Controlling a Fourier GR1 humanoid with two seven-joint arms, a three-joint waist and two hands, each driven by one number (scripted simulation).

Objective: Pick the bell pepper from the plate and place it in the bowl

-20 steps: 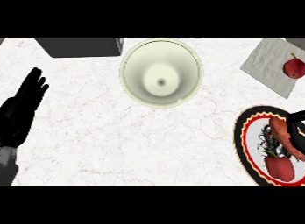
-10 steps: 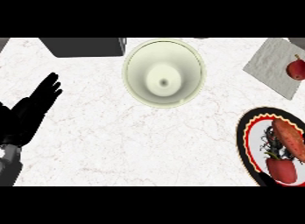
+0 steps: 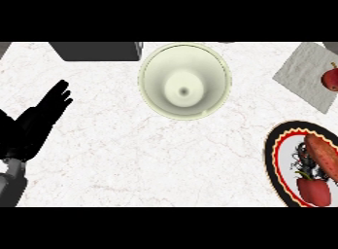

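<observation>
Left hand (image 3: 30, 124) is resting open at the left edge, fingers straight, holding nothing; right hand is not showing.
The pepper (image 3: 314, 190) is lying on the plate (image 3: 269, 153) at the right, well apart from the bowl (image 3: 154, 80), so 2 steps, pick and place, are waiting.

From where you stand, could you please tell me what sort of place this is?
Most likely a kitchen counter: a pale marbled worktop holds a cream bowl, a patterned plate with a red bell pepper and another vegetable, and a red fruit on a grey cloth.
</observation>
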